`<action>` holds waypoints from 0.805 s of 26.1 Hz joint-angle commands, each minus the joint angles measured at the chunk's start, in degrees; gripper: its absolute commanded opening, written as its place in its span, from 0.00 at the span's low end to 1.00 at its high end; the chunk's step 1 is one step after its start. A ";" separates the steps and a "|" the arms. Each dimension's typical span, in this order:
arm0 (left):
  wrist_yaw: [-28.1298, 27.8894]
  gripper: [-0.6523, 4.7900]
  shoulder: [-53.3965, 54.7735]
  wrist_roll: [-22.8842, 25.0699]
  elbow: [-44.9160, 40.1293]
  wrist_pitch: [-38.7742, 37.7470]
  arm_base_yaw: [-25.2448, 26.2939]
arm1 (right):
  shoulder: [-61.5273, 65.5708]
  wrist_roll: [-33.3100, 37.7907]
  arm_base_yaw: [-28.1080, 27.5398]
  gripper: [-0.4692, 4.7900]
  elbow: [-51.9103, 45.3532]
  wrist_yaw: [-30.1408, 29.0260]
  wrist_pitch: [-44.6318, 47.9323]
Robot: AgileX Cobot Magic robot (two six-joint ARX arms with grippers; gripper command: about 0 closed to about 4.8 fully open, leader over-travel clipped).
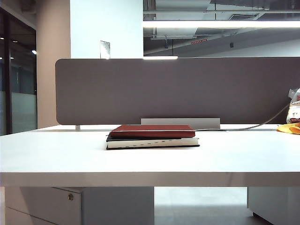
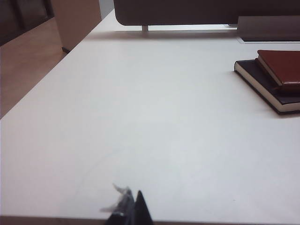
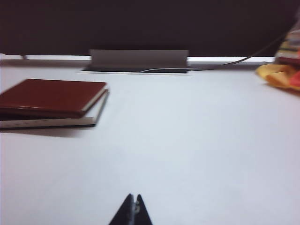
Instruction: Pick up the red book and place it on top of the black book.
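Two books sit stacked on the white tabletop [image 1: 56, 154], and we take that broad surface first: it carries everything, with a grey partition [image 1: 178, 89] standing along its far edge. The black book [image 1: 152, 143] lies flat at the bottom, its pale page edge facing us in the exterior view. It is the thicker of the two, so it makes a steady base. The red book [image 1: 152, 131] rests on top of it, flat and nearly squared to it, shifted a little so a strip of black cover shows. We judge the placing done.

Both arms are pulled back off the stack, most likely so nothing can nudge it. The right gripper [image 3: 132, 212] is held well above the level of the tabletop, its jaws pressed together and empty; the books lie ahead of these jaws and off to one side. The left gripper [image 2: 133, 208] also shows jaws drawn to a closed point, holding nothing, with the stack well ahead and to the other side.
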 commanded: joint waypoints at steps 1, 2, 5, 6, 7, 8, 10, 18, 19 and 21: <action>-0.20 0.11 0.02 -0.33 -0.02 0.52 0.02 | 0.00 -1.66 0.02 0.09 -0.20 5.33 0.87; -0.22 0.11 0.02 -0.33 -0.02 0.52 0.02 | 0.00 -1.64 0.02 0.09 -0.20 7.26 0.87; -0.20 0.11 0.02 -0.33 -0.02 0.52 0.02 | 0.00 -1.77 0.02 0.09 -0.20 11.32 0.90; -0.20 0.11 0.02 -0.33 -0.02 0.52 0.02 | 0.00 -1.86 0.02 0.09 -0.20 11.91 0.92; -0.20 0.11 0.02 -0.33 -0.02 0.52 0.02 | 0.00 -2.05 0.02 0.09 -0.20 12.17 0.92; -0.20 0.11 0.02 -0.33 -0.02 0.52 0.02 | 0.00 -2.25 0.02 0.09 -0.17 12.13 0.90; -0.20 0.11 0.02 -0.33 -0.02 0.52 0.02 | 0.00 -2.27 0.02 0.09 -0.20 11.85 0.72; -0.20 0.11 0.02 -0.33 -0.02 0.52 0.02 | 0.00 -3.50 0.07 0.09 -0.20 8.66 -1.18; -0.22 0.11 0.02 -0.33 -0.02 0.52 0.02 | 0.00 -3.52 0.13 0.09 -0.20 8.31 -1.22; -0.20 0.11 0.02 -0.33 -0.02 0.52 0.02 | 0.00 -3.52 0.15 0.09 -0.20 7.78 -1.14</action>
